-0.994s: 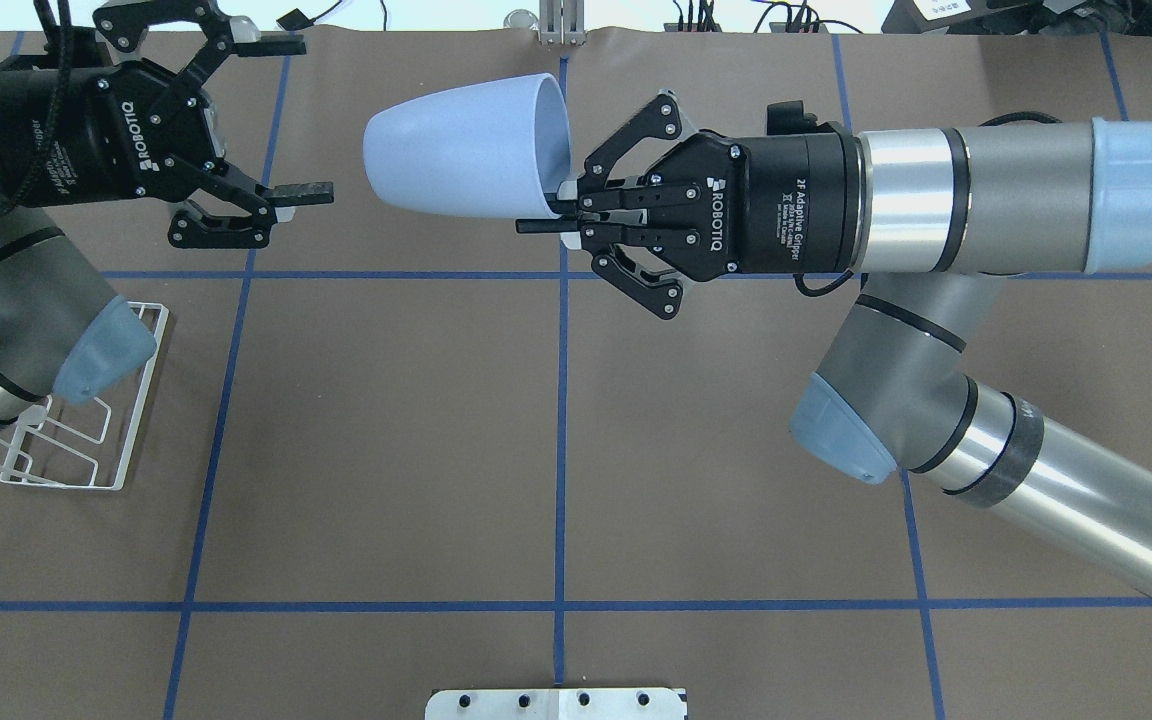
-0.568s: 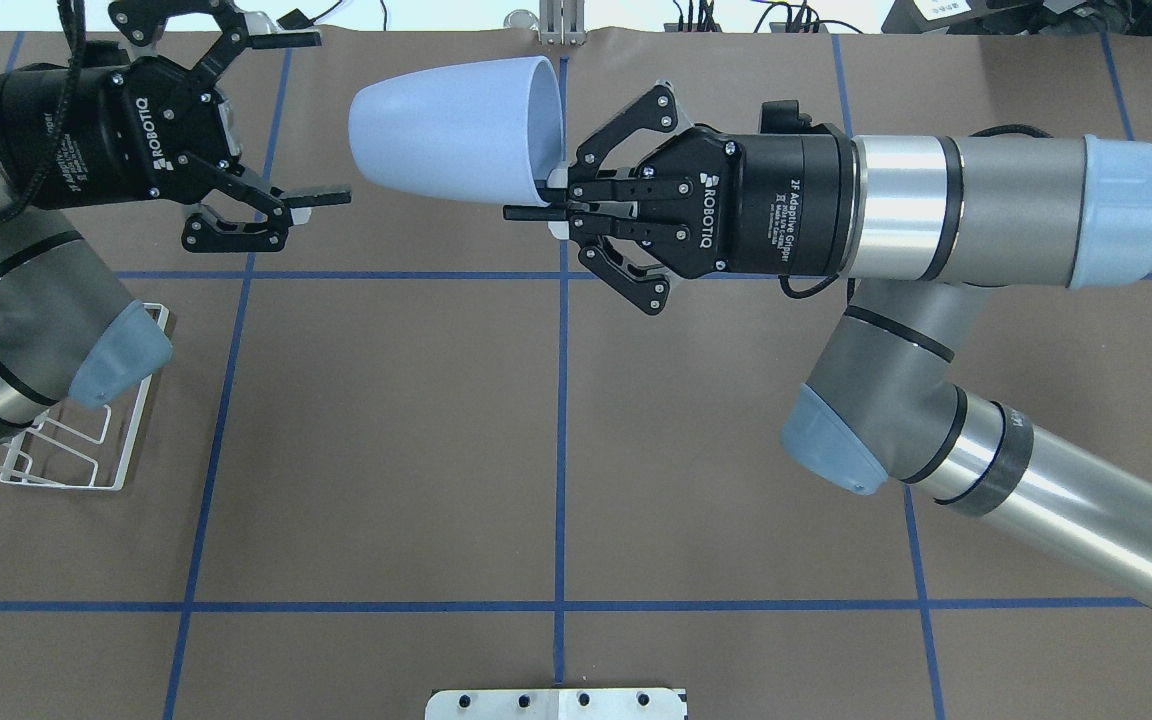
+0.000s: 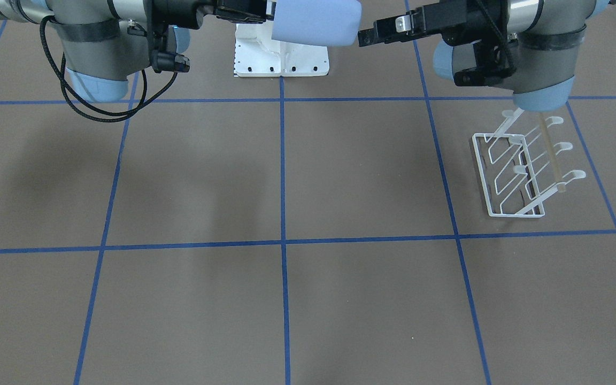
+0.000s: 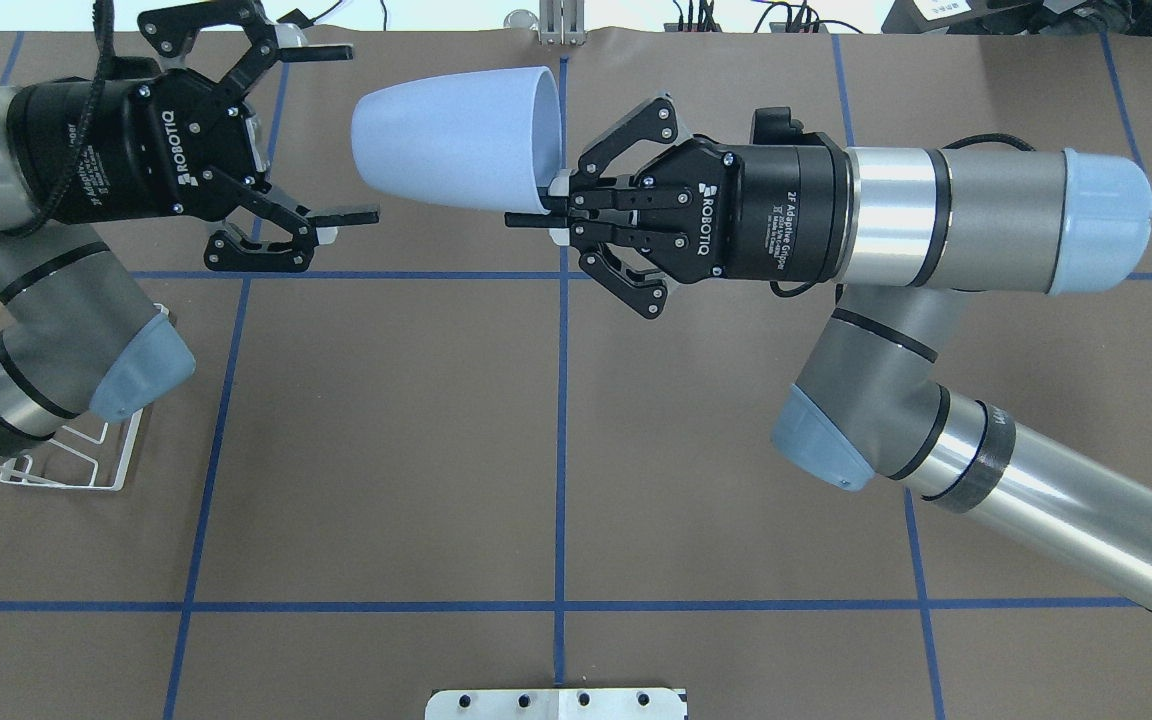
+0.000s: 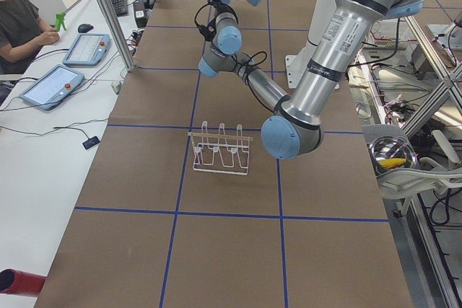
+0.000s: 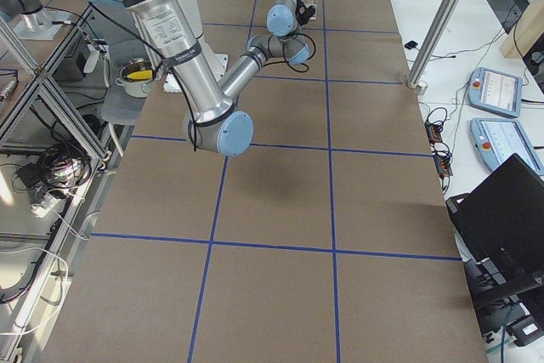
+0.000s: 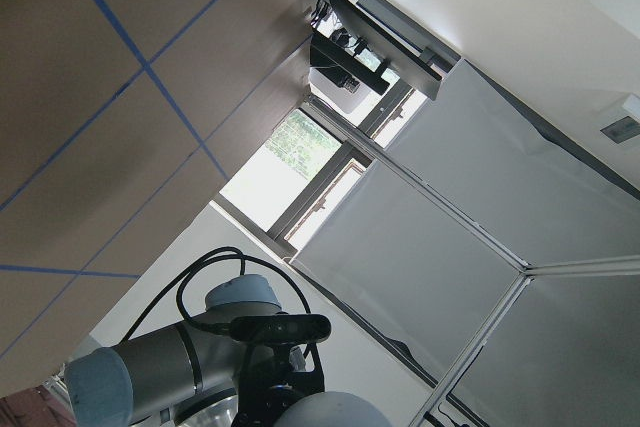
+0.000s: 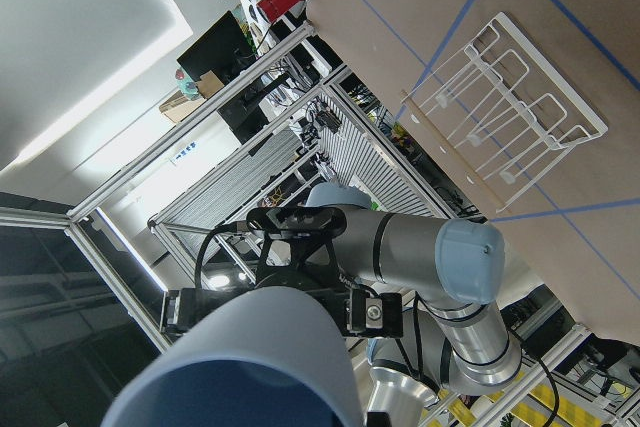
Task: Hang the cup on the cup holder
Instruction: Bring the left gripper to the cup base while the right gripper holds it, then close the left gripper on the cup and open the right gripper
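Note:
The light blue cup (image 4: pixel 446 135) lies on its side in the air over the far middle of the table, with its open mouth toward my right arm. My right gripper (image 4: pixel 536 212) is shut on the cup's rim, one finger inside and one outside. My left gripper (image 4: pixel 364 132) is open, and its two fingertips reach level with the cup's closed base, one on each side. In the front view the cup (image 3: pixel 313 21) hangs high above the table. The white wire cup holder (image 3: pixel 511 171) stands on the table under my left arm, which partly hides the cup holder (image 4: pixel 76 470) from overhead.
A white bolted pedestal (image 3: pixel 281 53) sits at the robot's side of the table, also seen as the pedestal (image 4: pixel 556 703) from overhead. Blue tape lines cross the brown mat. A person (image 5: pixel 22 27) sits at a side desk with tablets.
My left gripper has moved right, still open, up to the cup's base, and its arm covers more of the rack. My right gripper has barely moved the cup.

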Motion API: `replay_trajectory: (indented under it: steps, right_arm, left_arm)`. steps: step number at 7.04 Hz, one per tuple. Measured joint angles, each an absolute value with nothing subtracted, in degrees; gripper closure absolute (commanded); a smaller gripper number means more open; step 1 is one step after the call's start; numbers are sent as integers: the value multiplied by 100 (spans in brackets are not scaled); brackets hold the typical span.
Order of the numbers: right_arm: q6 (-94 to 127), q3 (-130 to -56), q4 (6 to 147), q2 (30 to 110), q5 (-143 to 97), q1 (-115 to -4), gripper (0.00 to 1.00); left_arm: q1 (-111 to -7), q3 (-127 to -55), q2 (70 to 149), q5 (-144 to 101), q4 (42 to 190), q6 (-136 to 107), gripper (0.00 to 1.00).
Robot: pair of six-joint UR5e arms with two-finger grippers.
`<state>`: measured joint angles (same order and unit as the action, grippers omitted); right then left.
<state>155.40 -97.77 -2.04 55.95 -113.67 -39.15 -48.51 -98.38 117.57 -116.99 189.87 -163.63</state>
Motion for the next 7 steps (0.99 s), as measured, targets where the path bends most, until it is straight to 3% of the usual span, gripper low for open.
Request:
replay_trajectory:
  steps: [4, 5, 6, 7]
  right_arm:
    - [15516, -9739, -255, 5575, -11374, -3897, 100]
    - [15504, -9739, -255, 5573, -11377, -3894, 100]
    - [15490, -9738, -255, 5573, -11377, -3887, 100]
    - [15466, -9738, -255, 5573, -11382, -3882, 97]
  left_arm:
    - [-4707, -9918, 11815, -11684, 18926, -16364, 2]
    - [-4695, -9943, 11824, -11642, 18912, -16365, 8]
    - [-4679, -9953, 11832, -11600, 18908, -16364, 32]
    - [-4672, -9955, 11846, -11581, 18908, -16359, 75]
